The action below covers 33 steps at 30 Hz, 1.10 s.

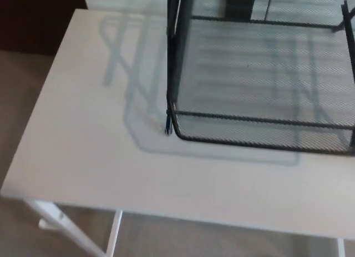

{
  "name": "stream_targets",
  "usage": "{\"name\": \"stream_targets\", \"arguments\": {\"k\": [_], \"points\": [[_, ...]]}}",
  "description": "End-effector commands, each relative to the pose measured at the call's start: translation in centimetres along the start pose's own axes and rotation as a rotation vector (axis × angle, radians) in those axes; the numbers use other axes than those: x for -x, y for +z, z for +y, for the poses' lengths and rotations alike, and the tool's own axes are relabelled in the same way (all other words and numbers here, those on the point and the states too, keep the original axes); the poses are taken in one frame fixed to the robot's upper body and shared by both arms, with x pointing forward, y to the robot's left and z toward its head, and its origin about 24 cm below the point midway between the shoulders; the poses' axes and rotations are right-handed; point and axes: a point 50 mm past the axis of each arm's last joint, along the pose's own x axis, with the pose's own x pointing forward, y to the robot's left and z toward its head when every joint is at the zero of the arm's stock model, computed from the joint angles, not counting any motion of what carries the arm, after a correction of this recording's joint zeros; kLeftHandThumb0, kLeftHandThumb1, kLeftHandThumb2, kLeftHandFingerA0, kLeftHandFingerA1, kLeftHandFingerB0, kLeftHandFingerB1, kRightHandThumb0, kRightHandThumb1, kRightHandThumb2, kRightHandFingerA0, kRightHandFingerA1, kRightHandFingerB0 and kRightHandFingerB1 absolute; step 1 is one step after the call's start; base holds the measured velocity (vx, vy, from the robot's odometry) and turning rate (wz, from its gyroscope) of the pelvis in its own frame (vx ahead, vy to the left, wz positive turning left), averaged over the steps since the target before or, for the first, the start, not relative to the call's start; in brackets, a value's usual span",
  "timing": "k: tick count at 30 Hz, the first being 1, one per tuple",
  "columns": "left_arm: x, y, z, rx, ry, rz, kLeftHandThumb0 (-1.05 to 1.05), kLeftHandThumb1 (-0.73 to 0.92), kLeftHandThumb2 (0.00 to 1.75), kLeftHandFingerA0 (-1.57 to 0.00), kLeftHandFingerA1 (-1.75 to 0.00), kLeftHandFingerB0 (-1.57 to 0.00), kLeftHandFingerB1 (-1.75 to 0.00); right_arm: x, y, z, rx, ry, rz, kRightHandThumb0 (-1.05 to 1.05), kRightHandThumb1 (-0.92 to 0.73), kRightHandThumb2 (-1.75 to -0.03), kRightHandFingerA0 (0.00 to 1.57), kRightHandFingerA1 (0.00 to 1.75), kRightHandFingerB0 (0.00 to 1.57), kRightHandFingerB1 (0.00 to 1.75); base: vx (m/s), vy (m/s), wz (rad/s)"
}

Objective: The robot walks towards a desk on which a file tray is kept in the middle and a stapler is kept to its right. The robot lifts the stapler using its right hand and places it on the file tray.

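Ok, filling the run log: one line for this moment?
file tray: on desk | stapler: not in view | hands: not in view

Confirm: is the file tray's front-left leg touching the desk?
Touching. Head view: front-left leg of the file tray stands on the desk, no gap at its foot.
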Motion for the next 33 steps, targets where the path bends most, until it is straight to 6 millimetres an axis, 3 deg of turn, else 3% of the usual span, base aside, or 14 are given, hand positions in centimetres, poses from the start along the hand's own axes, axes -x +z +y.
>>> {"name": "stream_targets", "arguments": {"k": [1,7,8,11,12,14,17,18,23,27,28,30,31,33], "points": [[0.1,0.3,0.5,-0.01,0.018,-0.013,-0.88,0.58,1.18,-0.65,-0.9,-0.24,-0.7,0.1,-0.6,-0.1,0.029,0.023,0.025,-0.86,-0.64,-0.6,0.34,0.46,0.29,0.34,0.29,0.248,-0.28],[0.2,0.1,0.5,-0.008,0.012,-0.015,-0.89,0.74,0.88,-0.51,-0.91,-0.25,-0.73,-0.2,-0.2,-0.4,0.107,0.038,0.031,-0.86,-0.54,-0.9,0.33,0.53,0.22,0.45,0.18,0.245,-0.16],[0.2,0.0,0.5,-0.013,0.016,-0.005,-0.89,0.75,0.87,-0.49,-0.88,-0.23,-0.72,-0.2,-0.2,-0.4,0.083,0.037,0.034,-0.88,-0.66,-0.58,0.36,0.46,0.27,0.34,0.0,0.012,-0.11],[0.1,-0.1,0.4,-0.013,0.02,-0.005,-0.87,0.6,1.18,-0.61,-0.88,-0.24,-0.69,-0.3,-0.2,-0.5,0.039,0.032,0.043,-0.84,-0.62,-0.6,0.43,0.44,0.3,0.35,-0.03,-0.012,0.02],[0.1,-0.1,0.3,0.006,0.015,-0.003,-0.89,0.75,0.87,-0.51,-0.9,-0.2,-0.71,-0.4,-0.1,-0.6,0.014,0.042,0.053,-0.85,-0.63,-0.57,0.35,0.44,0.29,0.34,-0.1,-0.06,0.02],[0.1,-0.2,0.3,0.005,0.012,-0.011,-0.87,0.6,1.21,-0.59,-0.87,-0.22,-0.68,-0.4,0.0,-0.6,0.015,0.044,0.046,-0.85,-0.51,-0.85,0.28,0.52,0.24,0.43,-0.13,-0.087,0.02],[0.2,-0.2,0.3,-0.003,0.008,-0.013,-0.87,0.74,0.91,-0.5,-0.92,-0.21,-0.74,-0.3,0.0,-0.9,0.076,0.046,0.032,-0.85,-0.53,-0.9,0.32,0.53,0.2,0.44,-0.2,-0.153,0.05],[0.2,-0.2,0.3,-0.003,0.005,-0.015,-0.89,0.6,1.19,-0.6,-0.88,-0.24,-0.69,-0.3,0.0,-0.9,0.082,0.039,0.024,-0.85,-0.64,-0.6,0.43,0.45,0.28,0.33,-0.27,-0.143,-0.2],[0.1,-0.1,0.2,0.024,0.023,-0.005,-0.84,0.59,1.18,-0.64,-0.89,-0.24,-0.68,0.1,-0.2,-0.9,-0.12,0.019,-0.036,-0.7,-0.56,-0.57,0.31,0.47,0.33,0.32,-0.16,-0.109,0.01],[0.0,-0.1,0.1,0.046,0.013,-0.003,-0.86,0.58,1.17,-0.62,-0.87,-0.23,-0.68,-0.3,-0.2,0.1,-0.13,0.004,0.038,-0.63,-0.5,-0.57,0.33,0.39,0.41,0.33,-0.11,0.043,-0.01],[0.0,-0.1,0.1,0.013,0.025,-0.003,-0.91,0.72,0.92,-0.59,-0.89,-0.27,-0.73,-0.1,-0.3,-0.5,-0.04,-0.017,0.005,-0.85,-0.46,-0.86,0.4,0.54,0.33,0.45,-0.06,0.117,-0.04],[-0.1,-0.1,0.1,0.008,0.018,-0.004,-0.87,0.74,0.88,-0.55,-0.88,-0.23,-0.72,-0.1,0.0,-1.1,0.064,-0.028,-0.006,-0.83,-0.64,-0.6,0.5,0.46,0.34,0.35,-0.1,0.185,-0.13],[-0.1,-0.1,0.1,0.009,0.018,-0.004,-0.85,0.59,1.19,-0.62,-0.86,-0.23,-0.68,-0.1,0.2,-1.2,0.071,-0.016,-0.006,-0.81,-0.64,-0.6,0.47,0.48,0.32,0.34,-0.11,0.228,-0.08],[-0.1,-0.1,0.0,0.04,0.008,-0.01,-0.87,0.74,0.88,-0.55,-0.89,-0.21,-0.71,-0.2,0.6,-1.4,0.128,0.005,0.005,-0.85,-0.55,-0.92,0.35,0.54,0.19,0.44,-0.03,0.368,0.22]]}}
